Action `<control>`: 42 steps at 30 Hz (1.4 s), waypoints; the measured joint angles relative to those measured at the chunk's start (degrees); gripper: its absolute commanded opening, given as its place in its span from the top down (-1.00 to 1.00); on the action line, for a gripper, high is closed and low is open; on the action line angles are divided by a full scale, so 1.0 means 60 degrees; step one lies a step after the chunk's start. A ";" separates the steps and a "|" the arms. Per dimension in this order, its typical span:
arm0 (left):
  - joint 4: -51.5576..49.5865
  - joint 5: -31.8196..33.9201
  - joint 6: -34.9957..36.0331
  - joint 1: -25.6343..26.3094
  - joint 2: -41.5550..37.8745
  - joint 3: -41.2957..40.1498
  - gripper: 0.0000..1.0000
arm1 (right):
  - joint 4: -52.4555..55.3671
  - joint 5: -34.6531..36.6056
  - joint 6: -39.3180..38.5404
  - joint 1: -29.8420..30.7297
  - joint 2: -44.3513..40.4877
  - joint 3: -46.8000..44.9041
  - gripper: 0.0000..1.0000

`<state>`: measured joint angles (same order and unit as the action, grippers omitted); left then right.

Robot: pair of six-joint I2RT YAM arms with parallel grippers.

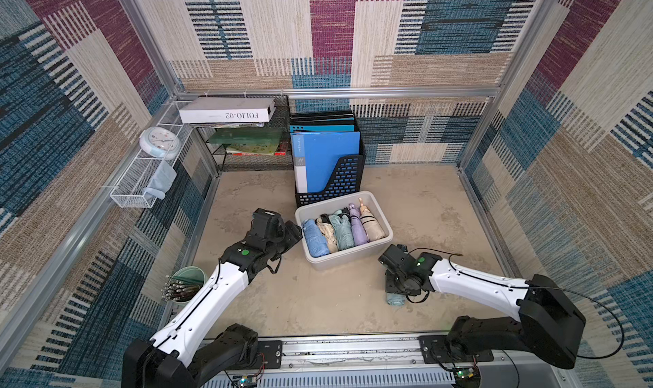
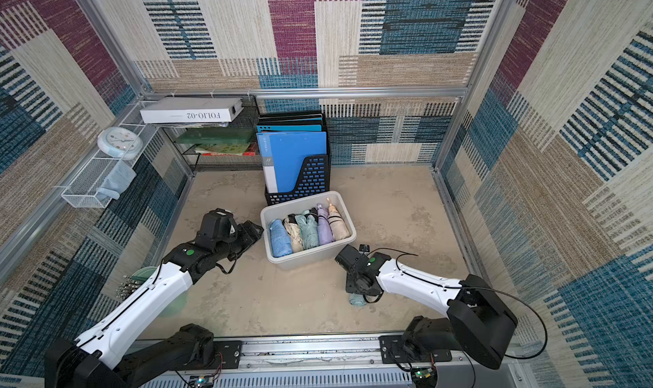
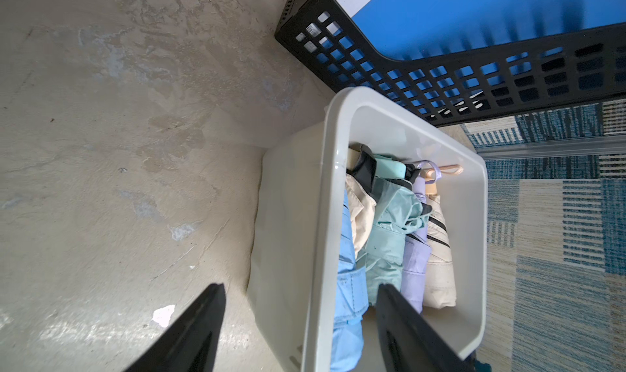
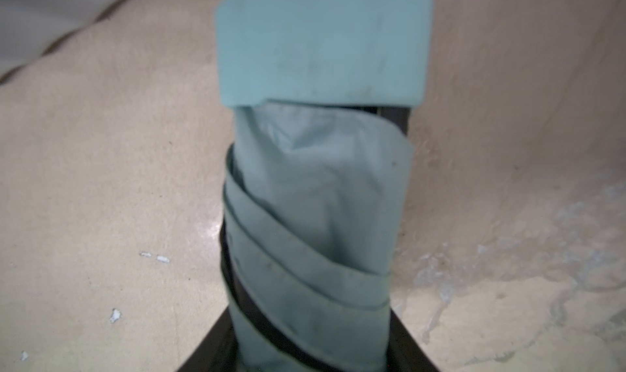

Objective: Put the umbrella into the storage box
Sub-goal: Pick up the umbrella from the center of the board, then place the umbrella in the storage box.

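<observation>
A folded teal umbrella (image 4: 315, 201) lies on the beige floor, in front of the near right corner of the storage box (image 1: 348, 259). Only its end (image 1: 395, 299) shows under my right wrist in both top views. My right gripper (image 4: 311, 333) points down, its black fingers pressed against both sides of the umbrella's canopy. The pale grey storage box (image 3: 327, 218) holds several folded umbrellas side by side. My left gripper (image 3: 299, 287) is open and hovers beside the box's left wall.
A black perforated file holder (image 1: 339, 181) with blue folders stands right behind the box. A green cup of pens (image 1: 187, 283) sits by the left arm. A white mesh basket (image 1: 137, 181) and a clock hang on the left wall. A shelf with books is at back left.
</observation>
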<state>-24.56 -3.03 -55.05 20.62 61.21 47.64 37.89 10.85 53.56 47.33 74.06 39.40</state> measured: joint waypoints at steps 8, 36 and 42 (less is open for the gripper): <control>-0.0211 -0.0073 0.0076 -0.0087 -0.0109 0.0011 -0.48 | 0.1231 0.0667 0.0444 -0.0732 -0.1574 0.0386 0.13; -0.0120 -0.1413 0.0251 -0.0098 0.0477 0.0033 -0.13 | 0.2441 -0.3340 -0.4153 -0.0761 0.4102 0.9938 0.11; -0.0051 -0.1563 0.0357 -0.0098 0.0812 0.0051 0.02 | 0.2670 -0.3789 -0.4586 -0.0441 0.6014 1.1581 0.11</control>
<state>-24.86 -12.40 -52.90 20.03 66.08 47.94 53.91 -11.88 26.04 44.69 110.15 108.88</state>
